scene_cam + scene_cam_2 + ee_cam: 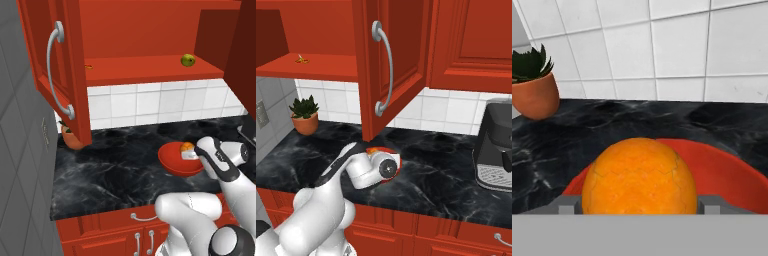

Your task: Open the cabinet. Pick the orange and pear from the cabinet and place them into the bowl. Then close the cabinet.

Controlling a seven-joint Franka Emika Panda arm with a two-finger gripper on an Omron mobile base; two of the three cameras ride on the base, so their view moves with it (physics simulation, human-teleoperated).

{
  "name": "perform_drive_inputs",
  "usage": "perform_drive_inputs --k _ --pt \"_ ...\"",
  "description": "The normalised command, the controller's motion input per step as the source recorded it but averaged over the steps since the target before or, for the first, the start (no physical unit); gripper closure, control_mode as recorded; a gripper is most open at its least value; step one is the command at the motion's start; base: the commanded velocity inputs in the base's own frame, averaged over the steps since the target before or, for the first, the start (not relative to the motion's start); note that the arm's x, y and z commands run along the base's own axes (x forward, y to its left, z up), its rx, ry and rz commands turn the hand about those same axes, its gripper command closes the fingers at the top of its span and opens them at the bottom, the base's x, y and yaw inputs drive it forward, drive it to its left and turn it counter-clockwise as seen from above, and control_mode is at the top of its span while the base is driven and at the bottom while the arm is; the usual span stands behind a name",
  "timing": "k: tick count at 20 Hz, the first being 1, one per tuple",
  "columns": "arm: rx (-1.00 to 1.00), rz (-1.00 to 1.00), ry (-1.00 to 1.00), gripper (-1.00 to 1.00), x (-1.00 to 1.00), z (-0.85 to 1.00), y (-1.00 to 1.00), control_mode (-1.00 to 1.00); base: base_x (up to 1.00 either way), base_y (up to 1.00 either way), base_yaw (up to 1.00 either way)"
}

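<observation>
On the far left of the left base view I see the cabinet [150, 30] with its left door [55, 65] swung open toward me, the long silver handle [56, 70] on its face. Behind the lower edge of this door stands a terracotta pot [71, 137] with a green plant, on the black marble desk [110, 175]. On the cabinet shelf [150, 67] the pear [188, 60] lies toward the right side. Below the shelf is the white tiled wall [150, 102].

More to the right, on the desk, is the bowl [177, 161]. The orange [187, 147] is over the bowl, at its right part, and the claw [191, 154] is around it. In the hand view the orange [638, 176] sits between the two fingertips [568, 205], with the red rim of the bowl [732, 175] just behind and under it. The jaws stand wide, one on each side of the orange; I cannot tell if they press on it, or if the orange rests on the bowl.

In the right base view the wrist covers most of the bowl [387, 151], and the right door [388, 65] hangs open above it. A dark coffee machine [496, 145] stands at the right end of the desk.
</observation>
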Motion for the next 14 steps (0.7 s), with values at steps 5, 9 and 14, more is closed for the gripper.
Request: perform_drive_inputs --k 5,9,14 --pt "0.0 0.0 -0.01 -1.0 0.07 -0.18 0.03 -1.0 0.0 0.0 0.0" --pt "0.0 0.0 0.0 -1.0 0.0 0.0 0.0 -1.0 0.0 0.0 0.0" --pt "0.0 -0.01 0.0 -1.0 0.0 0.12 0.0 -1.0 0.0 0.0 0.0"
